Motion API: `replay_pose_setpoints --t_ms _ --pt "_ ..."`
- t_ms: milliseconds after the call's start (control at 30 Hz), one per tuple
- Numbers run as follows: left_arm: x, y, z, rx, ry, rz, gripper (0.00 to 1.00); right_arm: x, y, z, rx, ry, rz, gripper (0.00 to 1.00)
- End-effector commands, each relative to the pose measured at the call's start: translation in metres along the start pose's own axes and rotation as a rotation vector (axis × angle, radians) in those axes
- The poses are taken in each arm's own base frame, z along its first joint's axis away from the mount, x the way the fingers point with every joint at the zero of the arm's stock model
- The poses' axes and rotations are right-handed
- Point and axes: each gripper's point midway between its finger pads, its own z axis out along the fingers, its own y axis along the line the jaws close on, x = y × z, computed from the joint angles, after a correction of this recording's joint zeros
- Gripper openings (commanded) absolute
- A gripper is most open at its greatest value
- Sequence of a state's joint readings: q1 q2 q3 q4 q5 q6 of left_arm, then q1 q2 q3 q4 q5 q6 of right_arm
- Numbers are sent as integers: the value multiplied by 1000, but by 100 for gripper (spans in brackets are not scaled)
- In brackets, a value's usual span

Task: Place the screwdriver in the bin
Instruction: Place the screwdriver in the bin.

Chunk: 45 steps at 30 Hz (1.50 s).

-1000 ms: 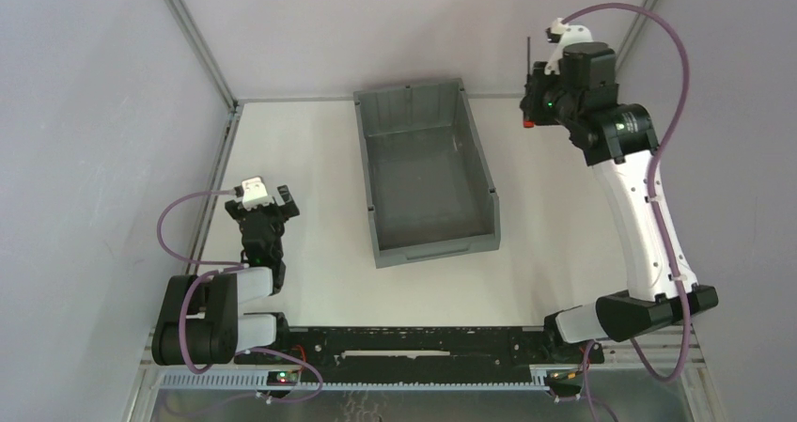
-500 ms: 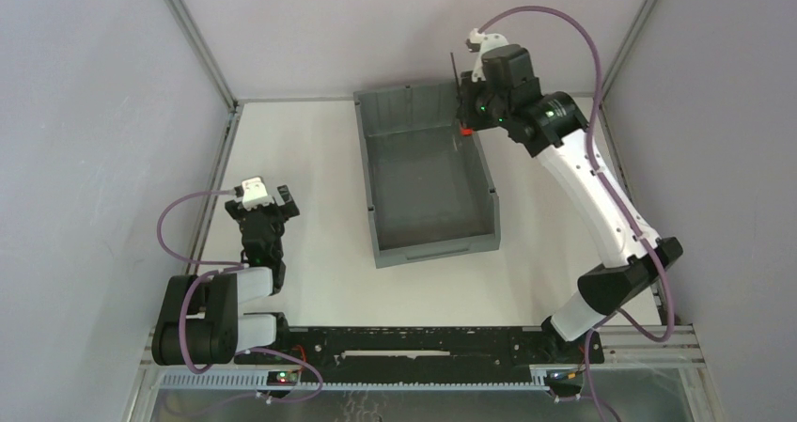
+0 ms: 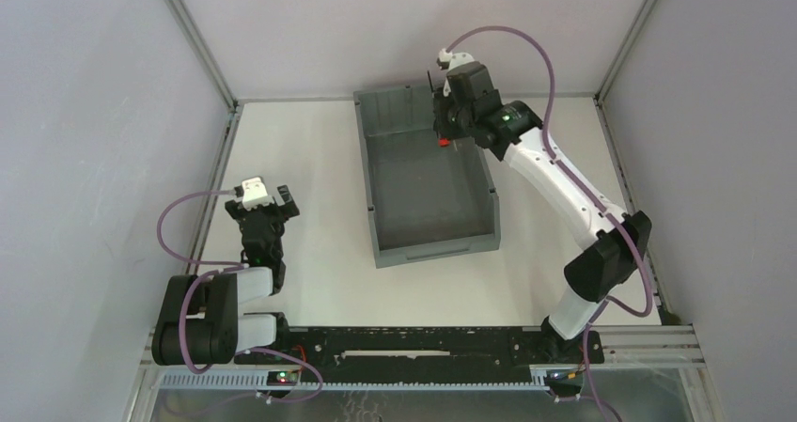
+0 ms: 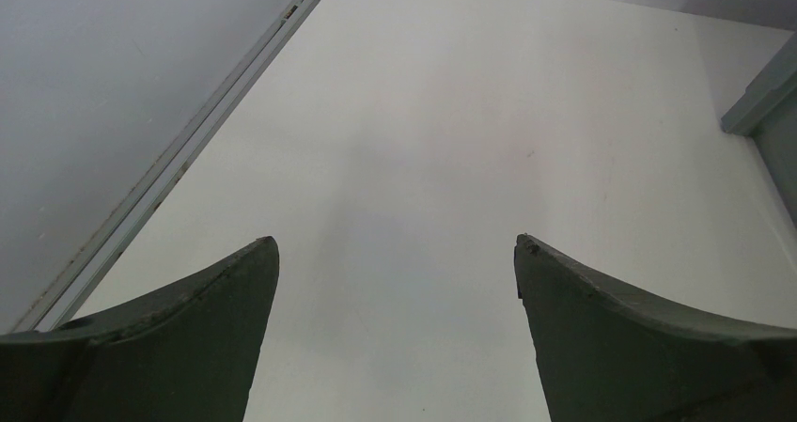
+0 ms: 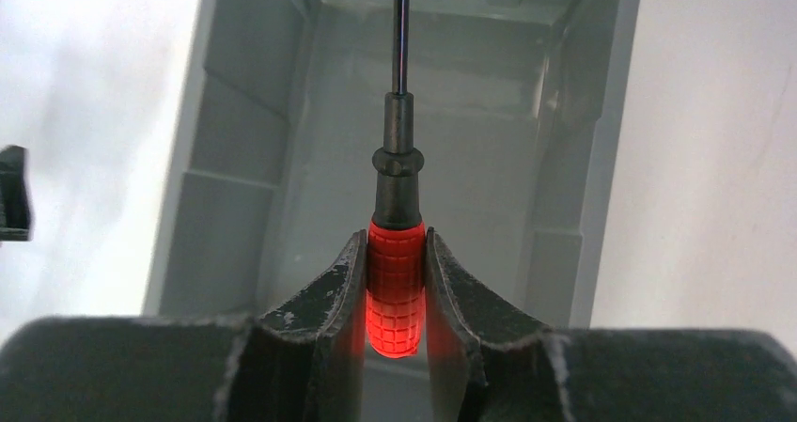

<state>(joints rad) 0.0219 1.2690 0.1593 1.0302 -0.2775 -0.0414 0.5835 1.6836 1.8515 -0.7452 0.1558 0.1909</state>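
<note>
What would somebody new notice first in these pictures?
First, the bright red handle of the screwdriver, pinched in the right gripper above the far end of the big grey bin at the middle of the table. Then the left gripper, open and empty, near the table's left edge.

In the right wrist view the tip of the screwdriver [image 5: 396,281] is cut off by the top edge. The butt of its handle is sunk between the fingers of the right gripper [image 5: 395,243]. The near part of the bin [image 5: 235,159] is hidden behind that gripper. In the top view all but a red speck and the thin dark shaft of the screwdriver is covered by the right wrist. In the left wrist view only a corner of the bin is shown at the right edge. The fingers of the left gripper [image 4: 395,248] are cut off by the bottom edge.
</note>
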Motion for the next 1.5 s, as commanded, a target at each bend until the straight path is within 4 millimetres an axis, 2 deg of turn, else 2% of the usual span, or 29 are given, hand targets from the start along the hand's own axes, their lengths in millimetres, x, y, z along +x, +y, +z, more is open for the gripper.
replay_pose_setpoints --t_ms 0,233,433,633,700,867,1000,1067,1233,1300,1467 --pt "-24 -1 8 1 -67 0 100 15 1 32 16 -16 30 19" --pt "-23 -1 8 1 -66 0 100 88 -8 91 63 122 27 19" --pt "-24 -1 8 1 -67 -1 100 139 -12 135 90 236 17 21" --pt "-24 -1 8 1 -66 -1 100 182 -18 165 122 327 11 23" --pt "-24 -1 8 1 -66 -1 100 190 -19 170 129 349 7 25" --pt "-23 -1 8 1 -66 0 100 200 -20 175 132 381 2 38" --pt "-24 -1 7 1 -67 -1 100 200 -19 174 123 382 8 61" --pt "-23 -1 7 1 -65 0 100 196 -17 172 120 372 10 71" --pt "-23 -1 7 1 -65 0 100 181 -13 163 99 334 25 87" --pt "-24 -1 8 1 -67 -1 100 173 -12 158 94 317 31 98" --pt "-24 -2 8 2 -67 -1 100 150 -6 142 71 270 42 100"
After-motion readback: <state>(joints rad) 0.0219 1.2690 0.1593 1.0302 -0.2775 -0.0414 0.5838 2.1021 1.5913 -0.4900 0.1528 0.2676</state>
